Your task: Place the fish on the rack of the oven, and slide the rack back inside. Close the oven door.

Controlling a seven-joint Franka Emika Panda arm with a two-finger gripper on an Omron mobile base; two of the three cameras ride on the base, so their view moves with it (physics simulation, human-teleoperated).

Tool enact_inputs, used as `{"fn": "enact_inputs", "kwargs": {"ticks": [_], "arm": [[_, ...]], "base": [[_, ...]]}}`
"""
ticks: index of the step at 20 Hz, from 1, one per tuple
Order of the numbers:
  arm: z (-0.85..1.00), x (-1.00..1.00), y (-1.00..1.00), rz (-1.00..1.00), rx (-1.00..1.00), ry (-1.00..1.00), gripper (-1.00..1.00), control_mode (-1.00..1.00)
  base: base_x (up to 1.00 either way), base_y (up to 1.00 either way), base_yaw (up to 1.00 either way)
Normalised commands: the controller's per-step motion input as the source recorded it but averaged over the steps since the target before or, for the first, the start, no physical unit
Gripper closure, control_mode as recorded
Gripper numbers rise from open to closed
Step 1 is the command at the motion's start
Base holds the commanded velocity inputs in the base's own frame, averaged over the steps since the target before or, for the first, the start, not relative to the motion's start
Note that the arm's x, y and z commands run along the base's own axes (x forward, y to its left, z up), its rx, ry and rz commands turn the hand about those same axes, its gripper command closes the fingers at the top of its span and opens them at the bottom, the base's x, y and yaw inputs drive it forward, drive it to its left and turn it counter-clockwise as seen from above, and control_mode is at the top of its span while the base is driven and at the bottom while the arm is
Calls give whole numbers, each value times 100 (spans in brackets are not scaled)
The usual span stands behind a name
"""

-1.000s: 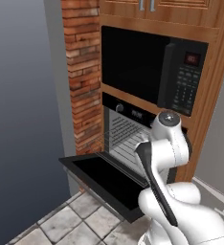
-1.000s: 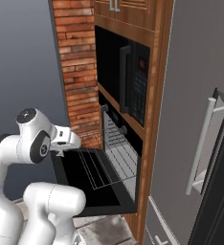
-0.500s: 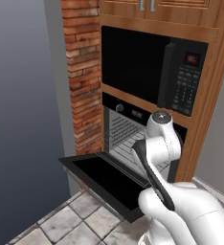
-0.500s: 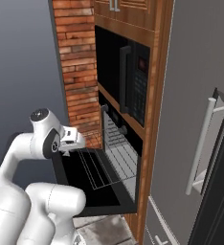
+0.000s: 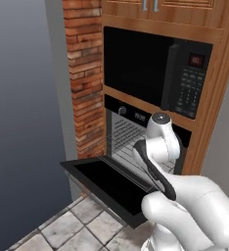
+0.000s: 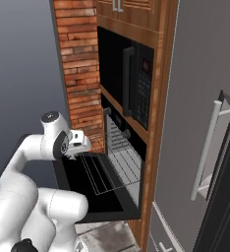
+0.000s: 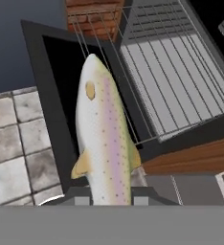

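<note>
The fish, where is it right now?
In the hand view, the fish is held in the shut gripper, hanging above the open oven door with its head over the pulled-out rack.

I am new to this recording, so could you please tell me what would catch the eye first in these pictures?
In the hand view, the fish, pale with a pink stripe and dark speckles, hangs in the shut gripper above the oven door. The door lies dropped open, and the rack is pulled out over it from the oven. Above sits a black microwave, beside a brick column.
</note>
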Motion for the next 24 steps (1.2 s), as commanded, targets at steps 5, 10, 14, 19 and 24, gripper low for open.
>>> {"fn": "enact_inputs", "kwargs": {"ticks": [5,10,14,19,24], "arm": [[-23,15,0,14,0,6,100,-100],[-32,23,0,10,0,2,100,-100],[-25,22,0,7,0,2,100,-100],[-25,24,0,5,0,0,100,-100],[-28,32,0,1,0,0,100,-100]], "base": [[0,0,0],[0,0,0],[0,0,0],[0,0,0],[0,0,0]]}}
